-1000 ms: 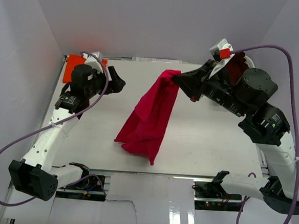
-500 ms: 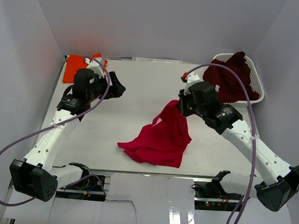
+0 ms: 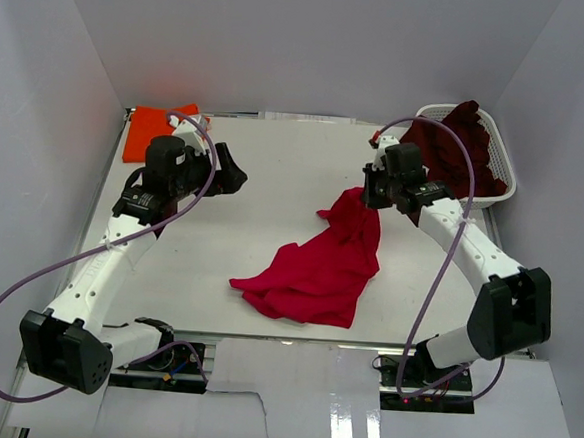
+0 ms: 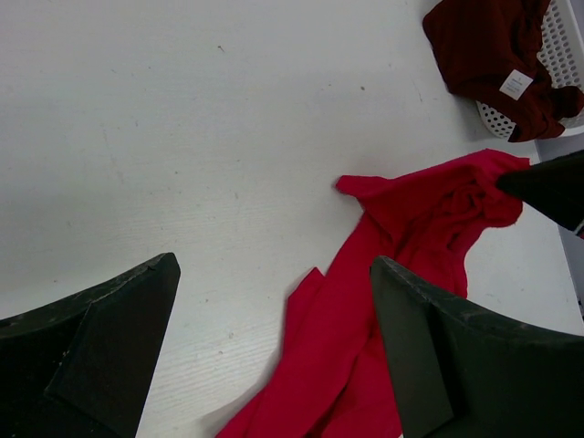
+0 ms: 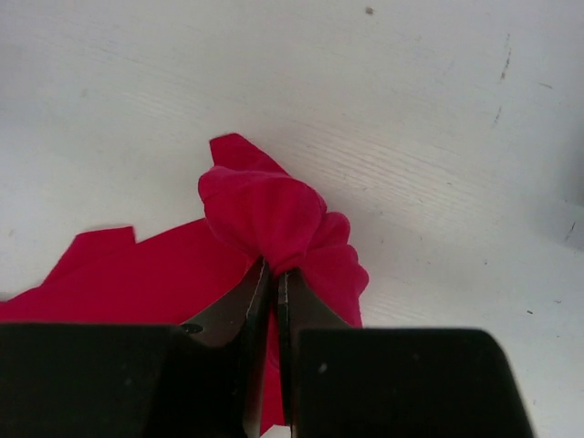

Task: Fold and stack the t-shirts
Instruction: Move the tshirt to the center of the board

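The right pincer [image 5: 276,269] is clamped on a bunched fold of the crimson red t-shirt [image 5: 265,210], its jaws pressed together with cloth gathered between them, low over the white worktop [image 3: 275,178]. From that pinched corner the shirt trails toward the near edge and spreads in a crumpled heap at the middle of the worktop.

A second ago the same pincer held this shirt high over the far centre, so it hung in a long drape. Since then the arm has come down and swung right, and most of the cloth now lies flat.

Just beyond the right pincer, the dark maroon t-shirt [image 3: 458,145] is heaped in the white lattice basket [image 3: 502,159] and spills over its rim. Its small white tag [image 4: 516,84] shows no writing that can be read.

The left pincer [image 4: 274,265] hovers with its jaws wide apart and nothing between them, placed as it was a second ago. Behind it, the orange t-shirt [image 3: 153,129] lies at the far left corner.
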Motion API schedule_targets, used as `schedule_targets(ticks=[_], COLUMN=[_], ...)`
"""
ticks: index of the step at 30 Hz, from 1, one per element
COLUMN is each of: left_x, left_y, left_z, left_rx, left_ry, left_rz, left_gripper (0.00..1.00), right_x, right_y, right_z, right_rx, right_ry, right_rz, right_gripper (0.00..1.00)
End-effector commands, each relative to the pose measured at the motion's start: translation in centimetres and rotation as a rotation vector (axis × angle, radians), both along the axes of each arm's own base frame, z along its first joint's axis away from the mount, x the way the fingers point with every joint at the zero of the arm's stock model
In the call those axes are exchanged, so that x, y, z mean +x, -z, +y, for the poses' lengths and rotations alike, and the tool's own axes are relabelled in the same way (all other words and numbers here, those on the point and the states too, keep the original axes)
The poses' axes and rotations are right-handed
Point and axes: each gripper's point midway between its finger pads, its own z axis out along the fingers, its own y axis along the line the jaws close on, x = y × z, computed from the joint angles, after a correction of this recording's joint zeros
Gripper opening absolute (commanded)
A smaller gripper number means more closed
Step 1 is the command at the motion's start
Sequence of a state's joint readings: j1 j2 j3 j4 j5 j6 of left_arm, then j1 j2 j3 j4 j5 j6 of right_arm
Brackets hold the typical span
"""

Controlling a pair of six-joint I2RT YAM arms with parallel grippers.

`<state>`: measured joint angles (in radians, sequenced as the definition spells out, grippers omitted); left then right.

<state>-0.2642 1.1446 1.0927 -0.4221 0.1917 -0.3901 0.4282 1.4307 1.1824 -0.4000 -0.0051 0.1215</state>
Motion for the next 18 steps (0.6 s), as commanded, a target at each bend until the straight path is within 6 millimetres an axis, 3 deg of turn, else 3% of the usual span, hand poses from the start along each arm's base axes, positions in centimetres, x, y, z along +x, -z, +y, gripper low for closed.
schedule_targets(ticks=[1, 4, 9, 13, 18], left_x=[-0.2, -0.3, -0.6, -0.6, -0.7], left_y=[0.0, 0.2, 0.5, 0.8, 0.8], left_z=[-0.4, -0.3, -0.4, -0.4, -0.5], left_rx=[0.003, 0.009, 0.012, 0.015, 0.010], left_ry=[0.031, 0.032, 0.039, 0.044, 0.046], left_rz=[-0.014, -0.012, -0.009, -0.004, -0.002], left_gripper=[0.96, 0.96, 0.96, 0.96, 0.96], right_x=[2.1, 2.5, 2.9, 3.1, 2.3], right_y=[1.6, 4.2, 6.4, 7.8, 8.2], right_z=[-0.8, -2.1, -4.8, -8.9, -12.4], right_rx=[0.019, -0.001, -0.059, -0.087, -0.116], right_ry=[0.008, 0.060, 0.165, 0.314, 0.434], right_rz=[0.010, 0.071, 0.112, 0.164, 0.180], right_gripper=[0.08, 0.08, 0.08, 0.08, 0.08])
